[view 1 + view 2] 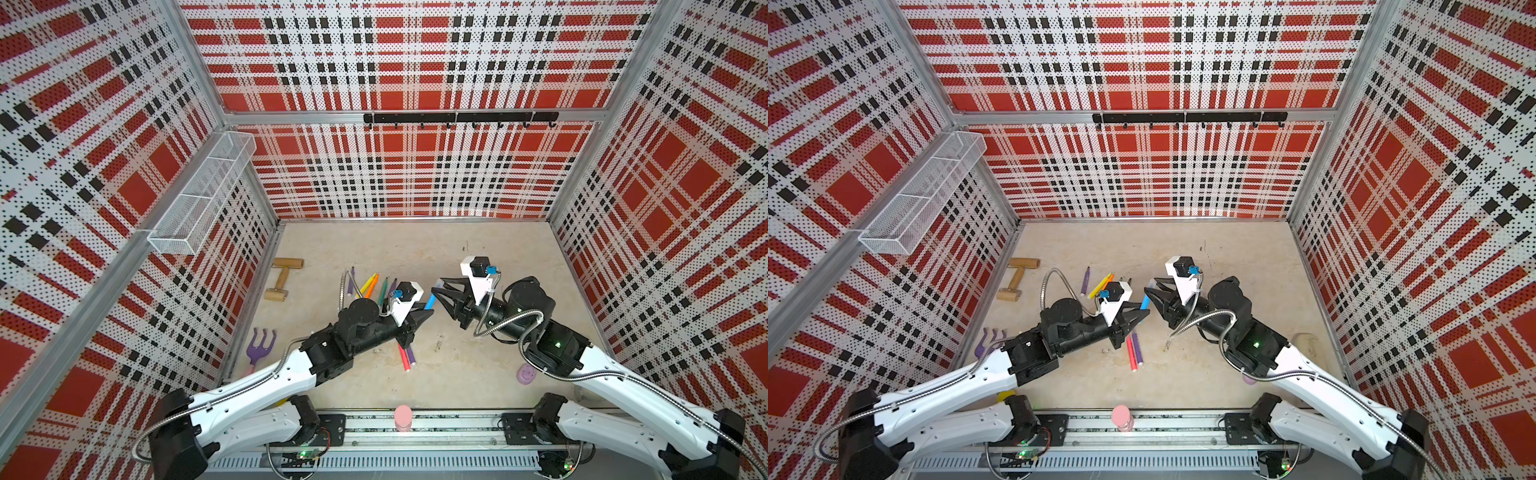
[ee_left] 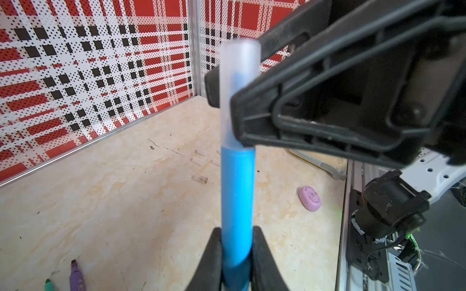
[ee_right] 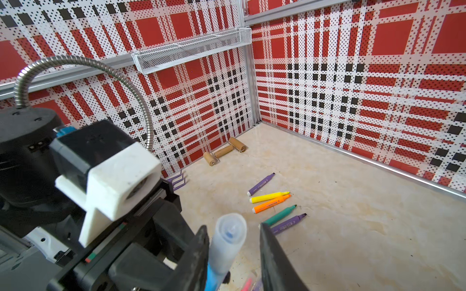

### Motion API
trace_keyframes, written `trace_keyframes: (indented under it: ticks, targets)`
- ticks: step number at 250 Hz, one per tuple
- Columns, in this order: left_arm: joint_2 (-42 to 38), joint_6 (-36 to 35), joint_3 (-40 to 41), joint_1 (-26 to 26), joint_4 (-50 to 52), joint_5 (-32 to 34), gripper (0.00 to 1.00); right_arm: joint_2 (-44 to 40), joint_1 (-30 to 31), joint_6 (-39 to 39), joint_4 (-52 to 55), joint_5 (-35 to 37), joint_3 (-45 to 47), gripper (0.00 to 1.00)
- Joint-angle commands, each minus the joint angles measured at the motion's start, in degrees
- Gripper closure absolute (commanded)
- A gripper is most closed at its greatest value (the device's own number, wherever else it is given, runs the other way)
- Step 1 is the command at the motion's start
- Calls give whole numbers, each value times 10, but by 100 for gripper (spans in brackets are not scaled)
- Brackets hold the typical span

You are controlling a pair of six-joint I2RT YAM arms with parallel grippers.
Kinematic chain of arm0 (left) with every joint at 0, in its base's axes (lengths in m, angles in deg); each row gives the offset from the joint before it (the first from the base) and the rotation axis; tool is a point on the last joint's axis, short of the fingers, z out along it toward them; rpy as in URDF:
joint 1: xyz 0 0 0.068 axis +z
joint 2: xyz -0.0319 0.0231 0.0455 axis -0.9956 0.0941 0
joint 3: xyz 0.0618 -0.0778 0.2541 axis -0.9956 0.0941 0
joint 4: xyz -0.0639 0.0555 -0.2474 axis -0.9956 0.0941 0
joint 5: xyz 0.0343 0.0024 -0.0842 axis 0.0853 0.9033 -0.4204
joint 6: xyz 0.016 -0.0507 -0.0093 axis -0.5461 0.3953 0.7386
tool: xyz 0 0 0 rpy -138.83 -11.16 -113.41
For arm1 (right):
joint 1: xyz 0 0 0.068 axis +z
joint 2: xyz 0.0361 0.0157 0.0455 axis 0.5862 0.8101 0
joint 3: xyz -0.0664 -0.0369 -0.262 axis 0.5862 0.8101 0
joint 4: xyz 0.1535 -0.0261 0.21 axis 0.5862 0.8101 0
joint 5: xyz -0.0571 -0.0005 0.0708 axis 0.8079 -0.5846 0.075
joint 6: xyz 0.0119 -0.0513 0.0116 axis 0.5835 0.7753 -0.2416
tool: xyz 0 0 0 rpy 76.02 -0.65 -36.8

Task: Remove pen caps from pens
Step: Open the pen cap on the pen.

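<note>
Beige marbled table (image 1: 478, 374) boxed in by red plaid walls (image 1: 415, 174), two arms meeting on one blue pen (image 2: 237, 196).

The left gripper (image 2: 237, 241) is clamped on the blue pen's barrel, above the table's middle. The right gripper (image 3: 232, 230) straddles its frosted cap (image 3: 228, 234), still on, one finger (image 3: 199, 252) against it, the other standing clear. Five uncapped pens (image 3: 269, 197) lie toward the far left corner, two more pens (image 1: 405, 358) nearer the front edge, and loose caps (image 2: 199, 179) toward the right edge.

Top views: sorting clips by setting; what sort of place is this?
Probably a robot test cell: plaid perforated wall panels enclose the tabletop; left arm and right arm mount on a rail.
</note>
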Motion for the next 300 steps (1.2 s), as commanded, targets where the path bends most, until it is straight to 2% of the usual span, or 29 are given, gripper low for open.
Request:
trace_keyframes:
  ticks: [1, 13, 44, 69, 157, 231, 266, 300]
  targets:
    - [-2, -4, 0, -2, -18, -10, 100, 6, -5, -4, -32, -6, 6, 70]
    - [-3, -4, 0, -2, -19, -10, 100, 8, -5, -4, -33, -7, 4, 71]
    - [-5, -5, 0, -2, -20, -5, 100, 8, -5, -3, -34, -8, 5, 84]
    - [-6, -5, 1, -2, -24, -1, 100, 8, -7, -1, -33, -10, 5, 100]
    - [17, 27, 42, 8, -67, -22, 100, -13, -43, -25, -78, -9, 18, 100]
    - [64, 104, 114, -1, -195, -51, 100, -7, -83, -36, -167, -17, -3, 100]
    - [93, 125, 132, -6, -247, -74, 100, -8, -98, -69, -262, -59, 10, 100]
    - [129, 138, 141, -8, -285, -86, 100, 12, -146, -182, -397, -179, 37, 100]
